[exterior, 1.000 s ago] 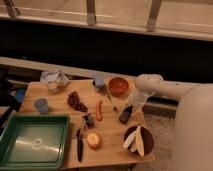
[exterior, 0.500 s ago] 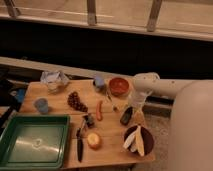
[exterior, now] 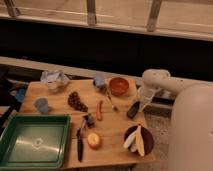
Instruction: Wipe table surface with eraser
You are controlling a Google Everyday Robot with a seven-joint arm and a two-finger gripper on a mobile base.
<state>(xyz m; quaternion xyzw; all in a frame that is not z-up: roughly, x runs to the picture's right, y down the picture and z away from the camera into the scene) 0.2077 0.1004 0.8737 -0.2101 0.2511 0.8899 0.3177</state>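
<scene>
**Gripper clamped on the eraser at the table's right edge**

The gripper (exterior: 138, 103) reaches down from the white arm (exterior: 155, 82) at the right side of the table surface (exterior: 112, 132), its fingers pinched together on the upper end of the eraser (exterior: 133, 109). The eraser is a dark oblong block, tilted, with its lower end on or just above the wood; which of the two cannot be told.

Just up and to the left of the gripper stands the reddish bowl (exterior: 119, 86), with a small blue cup (exterior: 99, 81) beyond it. Below the gripper lies a dark plate (exterior: 139, 140) carrying pale, banana-like pieces. Farther to its left are a red chili (exterior: 99, 110), a cluster of dark grapes (exterior: 76, 101), and a black-handled knife (exterior: 80, 141) beside an orange-yellow round fruit (exterior: 93, 140). Well away, at the far left, sits the green tray (exterior: 34, 141).
</scene>
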